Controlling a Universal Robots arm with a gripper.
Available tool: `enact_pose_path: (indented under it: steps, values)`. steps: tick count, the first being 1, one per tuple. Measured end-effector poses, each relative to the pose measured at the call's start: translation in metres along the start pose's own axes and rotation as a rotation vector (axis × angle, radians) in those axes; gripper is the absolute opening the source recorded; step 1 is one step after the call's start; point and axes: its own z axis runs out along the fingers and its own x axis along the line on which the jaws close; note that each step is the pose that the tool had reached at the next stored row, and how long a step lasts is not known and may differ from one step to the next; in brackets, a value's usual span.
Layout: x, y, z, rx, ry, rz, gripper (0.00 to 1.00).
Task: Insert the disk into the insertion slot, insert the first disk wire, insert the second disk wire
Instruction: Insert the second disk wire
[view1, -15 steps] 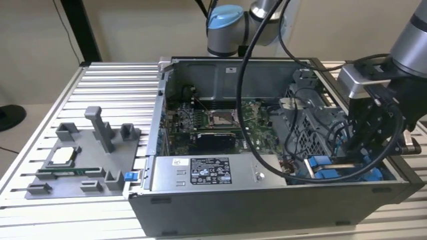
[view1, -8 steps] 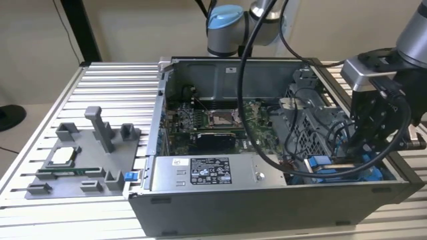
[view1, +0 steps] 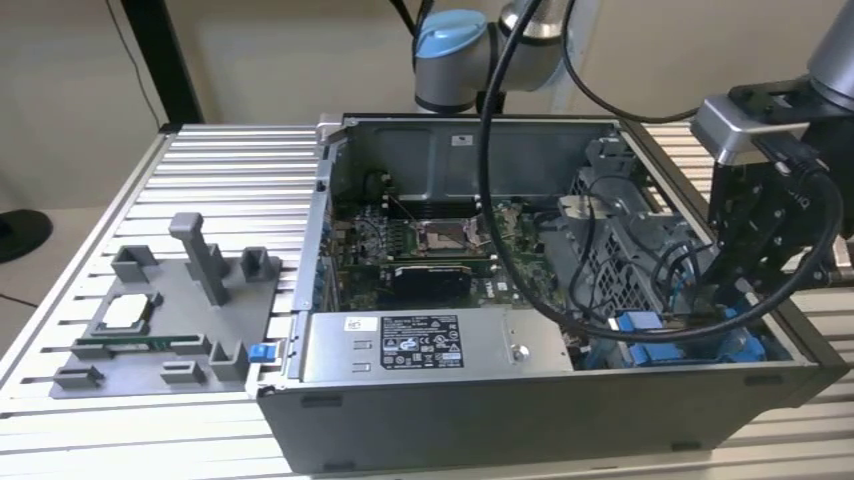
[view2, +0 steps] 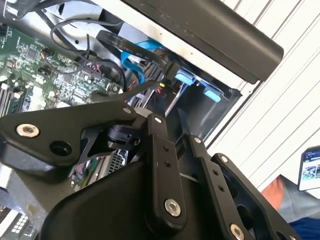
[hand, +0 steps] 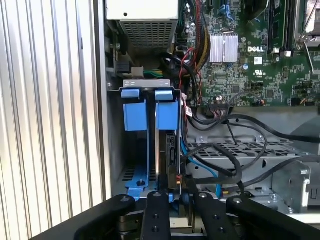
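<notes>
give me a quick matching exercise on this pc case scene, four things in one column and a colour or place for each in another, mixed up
Things:
1. motherboard
2. insertion slot tabs
3. power-supply box
4. moulded parts fixture

Colour or place:
a. bright blue
b. green
c. outside the case, on the slatted table, at the exterior view's left
d. grey metal with a printed label, inside the case

Pairs: 1-b, 2-a, 3-d, 4-c
</notes>
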Motion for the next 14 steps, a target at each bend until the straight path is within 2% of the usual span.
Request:
enact_pose_path:
  steps: [2,3,8,10,14]
  values:
    - [-0.0003,-0.0076,0.0004,-0.0002,-0.0005,0.000,0.00]
    - [-0.0004,-0.0099,0.0006,-0.0011,-0.0032,0.000,0.00]
    - [-0.0008,-0.0189,0.0012,-0.0092,-0.0250,0.001,0.00]
    - [-0.0010,-0.0238,0.0014,-0.0124,-0.0312,0.002,0.00]
    - [-0.0014,-0.0333,0.0019,-0.0194,-0.0346,0.002,0.00]
